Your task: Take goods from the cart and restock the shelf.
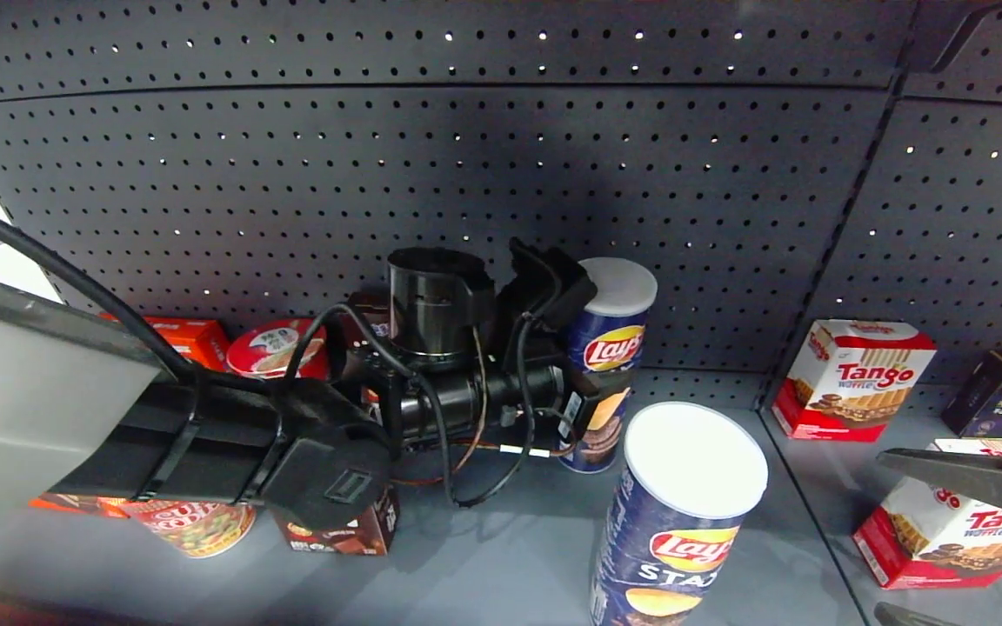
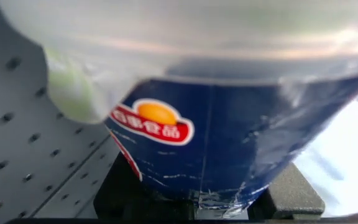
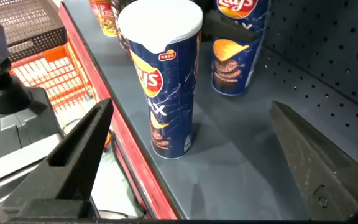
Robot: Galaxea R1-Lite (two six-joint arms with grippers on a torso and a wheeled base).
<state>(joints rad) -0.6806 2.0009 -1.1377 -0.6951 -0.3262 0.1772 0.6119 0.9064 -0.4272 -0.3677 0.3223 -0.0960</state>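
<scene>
**Left tool setting a chips can at the back of the shelf**

The tall blue cardboard chips can with a white lid is standing upright at the centre of the head view. It is sitting at the back of the grey metal shelf, just in front of the dark perforated back panel. The left tool is gripping it, with its fingers sitting narrow against the can's sides. In the left wrist view the blue wall is filling the space between the dark pads.

The placing step looks nearly done. The base seems to be resting on the shelf, though the contact itself is hidden. The next move is calling for moving the can a little further back, still gripped, before opening the fingers. That must happen without nudging the second blue chips can, which is standing near it, lower right of centre, by the shelf's front edge.

The right tool is hanging wide open and empty at the right edge of the head view. In the right wrist view its fingers are framing that front can without touching it. The orange wire cart basket is showing at upper left there. Red-and-white wafer boxes are lying at the right of the shelf.
</scene>
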